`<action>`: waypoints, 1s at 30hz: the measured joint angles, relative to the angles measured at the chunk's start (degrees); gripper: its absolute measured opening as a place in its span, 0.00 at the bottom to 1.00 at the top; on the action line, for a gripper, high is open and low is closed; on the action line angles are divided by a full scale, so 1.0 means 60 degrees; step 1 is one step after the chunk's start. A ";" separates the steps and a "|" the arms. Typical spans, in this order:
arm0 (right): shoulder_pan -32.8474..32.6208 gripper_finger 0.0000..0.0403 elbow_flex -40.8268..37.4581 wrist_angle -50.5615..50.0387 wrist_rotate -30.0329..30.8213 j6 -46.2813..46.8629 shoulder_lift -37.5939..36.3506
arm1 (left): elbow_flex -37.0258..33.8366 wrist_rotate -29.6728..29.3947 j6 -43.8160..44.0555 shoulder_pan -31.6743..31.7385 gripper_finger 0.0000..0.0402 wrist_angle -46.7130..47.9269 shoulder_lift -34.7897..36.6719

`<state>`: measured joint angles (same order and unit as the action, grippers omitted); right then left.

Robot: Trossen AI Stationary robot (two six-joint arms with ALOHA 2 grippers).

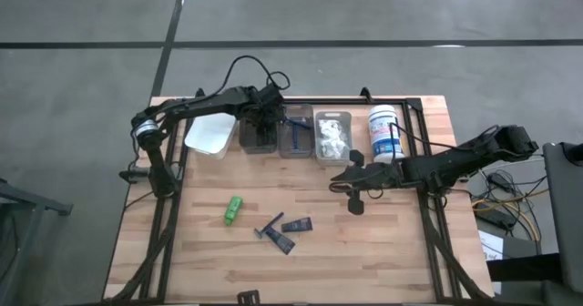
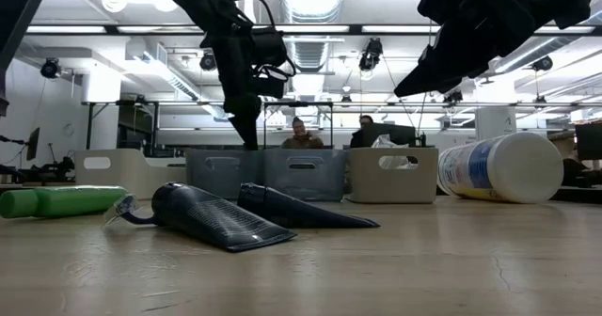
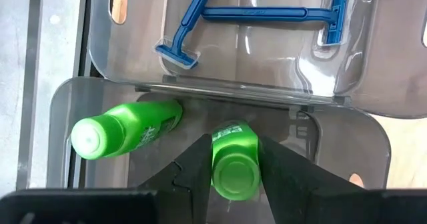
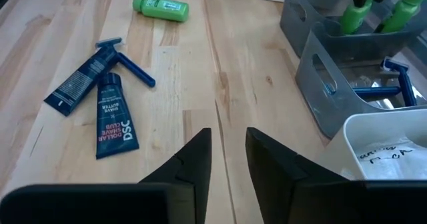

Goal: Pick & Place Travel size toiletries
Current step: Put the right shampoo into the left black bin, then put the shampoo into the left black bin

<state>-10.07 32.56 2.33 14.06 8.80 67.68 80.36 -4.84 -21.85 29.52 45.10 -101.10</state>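
My left gripper reaches down into the dark bin and is shut on a green bottle. A second green bottle lies on that bin's floor. A third green bottle lies on its side on the table. Near it lie a blue razor and two dark tubes. Two blue razors lie in the clear bin. My right gripper hangs nearly shut above bare table, holding nothing. My left gripper pinches the green bottle between its two fingers, on the sides of the bottle's body just below the cap. The fingers come from above, pointing down into the dark bin. The bottle stands upright, cap up; whether its base touches the bin floor cannot be seen.
Along the table's far edge stand a white bin, the dark and clear bins, and a white bin with packets. A white tub with a blue label lies to their right. Bare wood lies in front of my right gripper.
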 joint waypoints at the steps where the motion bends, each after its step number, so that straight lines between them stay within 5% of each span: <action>1: 0.0000 0.21 0.0000 0.0001 0.0001 0.0002 0.0000 | 0.0000 0.0000 0.0003 0.0000 0.31 -0.0001 0.0000; 13: 0.0000 0.18 0.0000 0.0003 0.0000 0.0018 0.0000 | 0.0092 -0.0034 0.0114 0.0000 0.31 0.0077 0.0141; 30: -0.0003 0.31 0.0000 0.0006 -0.0004 0.0072 0.0000 | 0.1829 -0.0136 0.0446 -0.0118 0.31 0.1352 0.0738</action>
<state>-10.08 32.56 2.37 14.04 9.23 67.68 91.33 -5.66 -19.17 28.81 53.22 -96.67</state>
